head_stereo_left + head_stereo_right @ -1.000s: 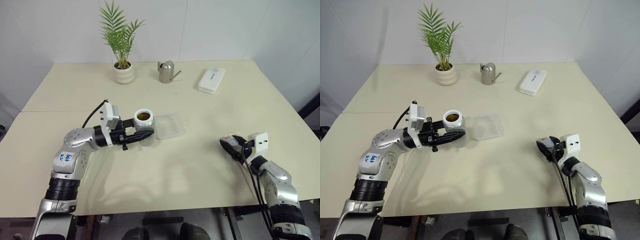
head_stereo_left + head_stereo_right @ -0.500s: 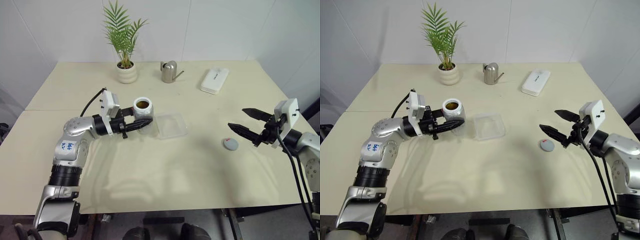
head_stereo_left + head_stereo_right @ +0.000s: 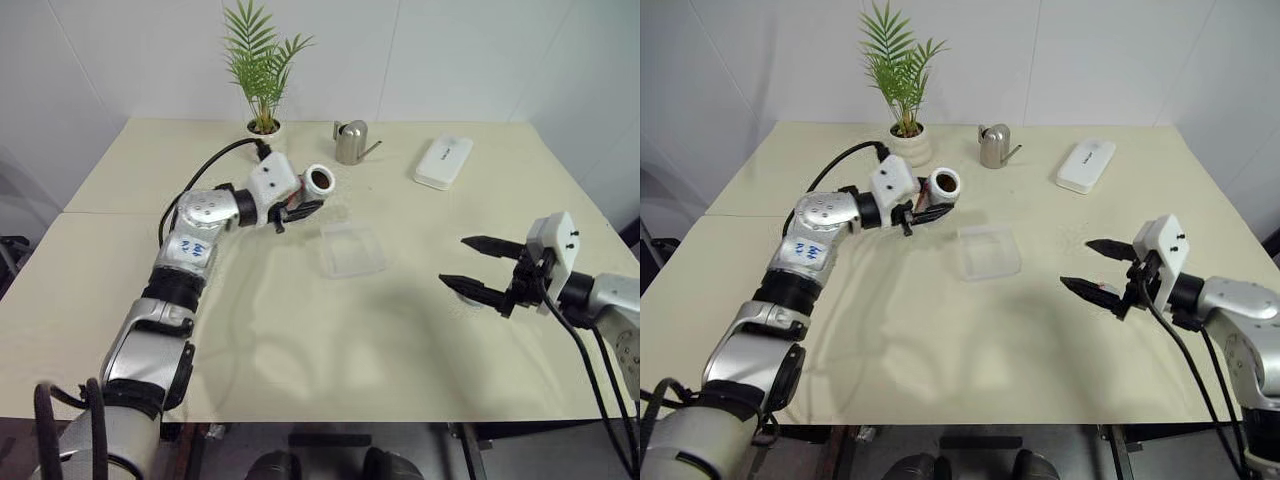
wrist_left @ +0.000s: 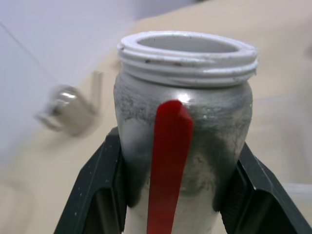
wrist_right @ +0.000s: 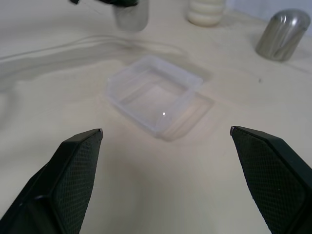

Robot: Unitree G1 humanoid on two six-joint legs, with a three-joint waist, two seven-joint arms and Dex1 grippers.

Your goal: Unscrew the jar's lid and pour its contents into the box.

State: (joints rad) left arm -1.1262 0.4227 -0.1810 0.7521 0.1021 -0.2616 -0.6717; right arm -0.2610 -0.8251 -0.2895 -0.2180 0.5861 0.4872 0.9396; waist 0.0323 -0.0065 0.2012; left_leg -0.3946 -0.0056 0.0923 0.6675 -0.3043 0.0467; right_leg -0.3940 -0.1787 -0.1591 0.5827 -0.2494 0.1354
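My left gripper [image 3: 302, 206] is shut on the jar [image 3: 317, 184], a silvery cylinder with a red stripe [image 4: 168, 161]. It holds the jar above the table, tipped so the open mouth faces the right. Dark brown contents [image 3: 946, 184] show inside the mouth. The clear box [image 3: 352, 250] lies on the table just right of and nearer than the jar, and shows ahead in the right wrist view [image 5: 153, 92]. My right gripper [image 3: 453, 261] hovers open at the right, nothing between its fingers. The grey lid [image 3: 468, 299] lies on the table beneath its lower finger, mostly hidden.
A potted palm [image 3: 265, 130], a steel watering can [image 3: 350, 142] and a white oblong case [image 3: 444, 161] stand along the far side of the table. The table's front edge runs close below both arms.
The right gripper let the lid go onto the table, opened wide and rose. The left gripper carried the jar farther away and tipped its mouth sideways. The camera view shifted.
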